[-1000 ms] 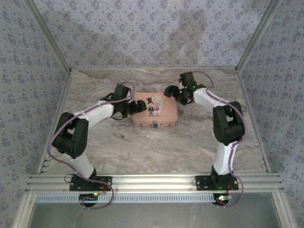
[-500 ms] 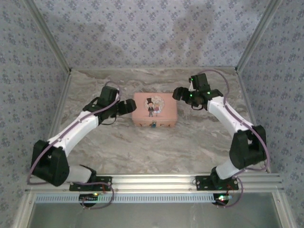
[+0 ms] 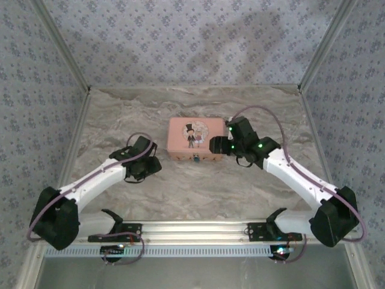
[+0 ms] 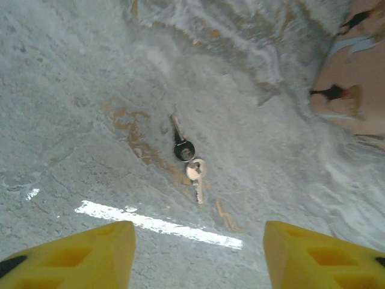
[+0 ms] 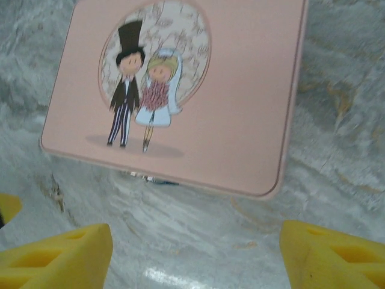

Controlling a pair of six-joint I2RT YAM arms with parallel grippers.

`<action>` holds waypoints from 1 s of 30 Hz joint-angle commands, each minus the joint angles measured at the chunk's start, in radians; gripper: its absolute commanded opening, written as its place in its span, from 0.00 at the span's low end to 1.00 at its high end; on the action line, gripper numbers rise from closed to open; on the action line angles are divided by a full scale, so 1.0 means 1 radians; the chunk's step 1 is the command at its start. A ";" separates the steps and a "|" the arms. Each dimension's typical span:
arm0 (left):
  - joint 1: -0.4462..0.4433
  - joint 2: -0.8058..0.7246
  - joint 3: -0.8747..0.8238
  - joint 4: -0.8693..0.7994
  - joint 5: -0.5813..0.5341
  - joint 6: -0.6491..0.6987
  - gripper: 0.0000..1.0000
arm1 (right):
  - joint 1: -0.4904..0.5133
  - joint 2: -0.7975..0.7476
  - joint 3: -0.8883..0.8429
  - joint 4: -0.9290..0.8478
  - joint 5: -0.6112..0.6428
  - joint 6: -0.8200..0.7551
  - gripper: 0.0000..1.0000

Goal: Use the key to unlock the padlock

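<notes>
Grey marbled table (image 3: pixel 198 186), flowered walls. Left gripper (image 4: pixel 198 253): fingers apart, nothing between. Just ahead of them, flat on the table: key pair (image 4: pixel 187 158), heads joined, long axis running away from the fingers, black-headed blade pointing away, pale-headed blade pointing back. Right gripper (image 5: pixel 195 253): spread, empty, over pink box (image 5: pixel 240 90); padlock (image 3: pixel 196 159) on its near face.

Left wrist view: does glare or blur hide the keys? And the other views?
Left wrist: keys sharp, a glare streak on the table clear of them, left fingers soft. Right wrist: box a little soft, right fingers blurred. Top: even light, faint shadows on the back wall.
</notes>
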 commanded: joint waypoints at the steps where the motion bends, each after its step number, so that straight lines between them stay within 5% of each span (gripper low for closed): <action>1: -0.031 0.052 0.016 -0.002 -0.054 -0.106 0.54 | 0.018 -0.040 -0.044 -0.014 0.047 0.040 0.75; 23: -0.032 0.334 0.131 0.036 -0.118 -0.125 0.32 | 0.016 -0.174 -0.132 -0.066 0.043 0.063 0.75; 30: -0.026 0.351 0.113 0.047 -0.108 -0.127 0.17 | 0.007 -0.185 -0.132 -0.071 0.045 0.064 0.76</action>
